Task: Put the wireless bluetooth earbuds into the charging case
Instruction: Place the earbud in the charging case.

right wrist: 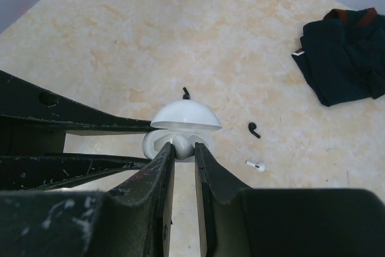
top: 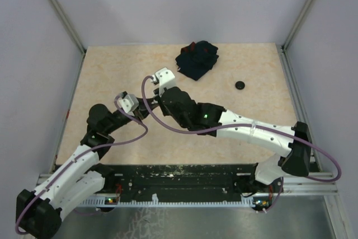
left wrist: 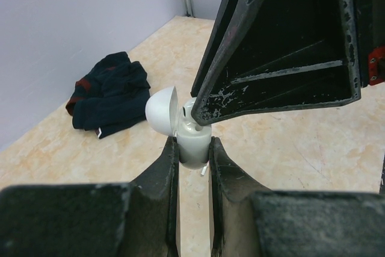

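L fingers (left wrist: 162,176) clamp glossy round white case (left wrist: 194,147), R fingers (right wrist: 157,179) pinch smooth earbud (right wrist: 181,142)

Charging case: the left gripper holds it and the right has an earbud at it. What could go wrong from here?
1. The left gripper pinches only the lower body of the charging case; a push from the right gripper could twist it loose.
2. The open lid stands close beside that gripper and could get knocked.
3. If the white earbud is not seated, it may fall on release.
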Robot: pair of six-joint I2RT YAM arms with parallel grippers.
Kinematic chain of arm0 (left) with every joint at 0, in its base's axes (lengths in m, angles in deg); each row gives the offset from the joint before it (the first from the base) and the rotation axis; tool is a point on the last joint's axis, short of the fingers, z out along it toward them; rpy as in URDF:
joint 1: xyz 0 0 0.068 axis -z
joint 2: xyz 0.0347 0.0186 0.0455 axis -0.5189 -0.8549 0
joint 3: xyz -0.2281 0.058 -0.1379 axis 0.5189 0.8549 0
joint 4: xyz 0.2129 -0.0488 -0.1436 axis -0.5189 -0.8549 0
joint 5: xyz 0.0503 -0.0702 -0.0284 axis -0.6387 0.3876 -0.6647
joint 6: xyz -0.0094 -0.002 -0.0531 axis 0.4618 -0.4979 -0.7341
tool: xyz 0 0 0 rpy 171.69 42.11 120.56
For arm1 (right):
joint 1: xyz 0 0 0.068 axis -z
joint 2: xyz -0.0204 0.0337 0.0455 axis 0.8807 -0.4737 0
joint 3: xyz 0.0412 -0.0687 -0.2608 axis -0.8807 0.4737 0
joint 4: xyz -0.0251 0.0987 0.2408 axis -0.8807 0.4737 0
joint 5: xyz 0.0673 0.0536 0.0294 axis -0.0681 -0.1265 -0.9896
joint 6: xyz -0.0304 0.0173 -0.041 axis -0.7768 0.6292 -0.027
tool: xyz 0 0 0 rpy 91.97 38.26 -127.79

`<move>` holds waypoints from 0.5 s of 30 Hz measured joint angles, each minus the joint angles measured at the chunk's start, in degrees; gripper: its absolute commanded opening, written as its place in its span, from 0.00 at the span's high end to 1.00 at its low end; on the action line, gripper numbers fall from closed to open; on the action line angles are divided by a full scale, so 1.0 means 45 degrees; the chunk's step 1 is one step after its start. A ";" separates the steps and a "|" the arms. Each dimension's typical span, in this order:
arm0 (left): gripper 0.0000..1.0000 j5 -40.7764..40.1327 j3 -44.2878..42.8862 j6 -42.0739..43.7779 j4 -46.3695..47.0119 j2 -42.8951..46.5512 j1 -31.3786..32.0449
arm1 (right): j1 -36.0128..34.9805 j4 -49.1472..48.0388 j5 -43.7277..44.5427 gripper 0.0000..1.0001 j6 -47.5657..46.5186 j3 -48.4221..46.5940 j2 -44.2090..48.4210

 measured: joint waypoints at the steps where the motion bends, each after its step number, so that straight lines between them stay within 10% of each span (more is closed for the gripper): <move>1: 1.00 0.0015 0.0044 0.0000 0.0049 0.0024 0.0005 | 0.0005 0.0121 -0.0010 0.82 0.0194 -0.0073 -0.0005; 15: 1.00 0.0219 0.0199 0.0005 0.0223 0.0257 0.0005 | 0.0316 0.1545 -0.0228 0.72 0.3162 -0.0719 -0.0058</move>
